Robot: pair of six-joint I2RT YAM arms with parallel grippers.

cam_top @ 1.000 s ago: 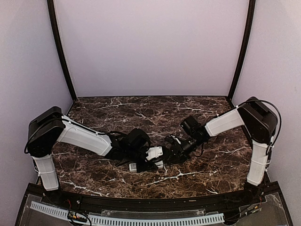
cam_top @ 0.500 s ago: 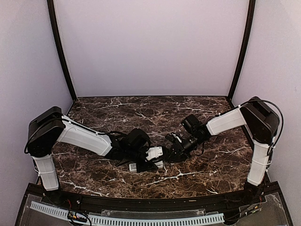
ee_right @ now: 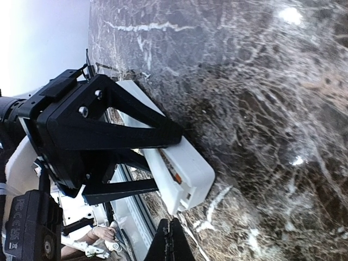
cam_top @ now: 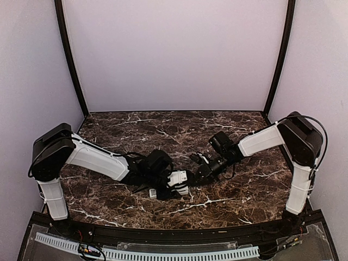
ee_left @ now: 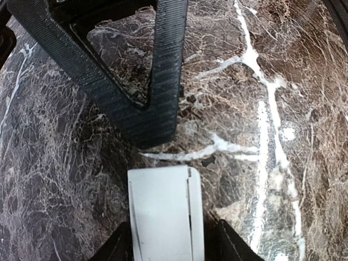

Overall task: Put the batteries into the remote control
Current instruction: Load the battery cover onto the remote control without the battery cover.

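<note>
The white remote control [cam_top: 179, 178] lies low over the marble table between the two arms, and my left gripper [cam_top: 169, 181] is open around it. In the left wrist view its plain white end [ee_left: 163, 212] sticks out past my left gripper [ee_left: 168, 242]. In the right wrist view the remote [ee_right: 182, 163] shows an open recess with an orange-tipped part inside. My right gripper [ee_right: 171, 228] is shut with nothing visible between its tips, a short way off the remote's end. It also shows in the top view [cam_top: 198, 172]. I see no batteries clearly.
The remote's other end sticks out to the left of the left gripper. The right gripper's black fingers [ee_left: 155, 98] hang just beyond the remote's end. The table's front edge [cam_top: 174, 231] is close behind.
My right gripper has drawn back slightly up and to the right from the remote's end. The left gripper has opened around the remote, shifted only a little.
</note>
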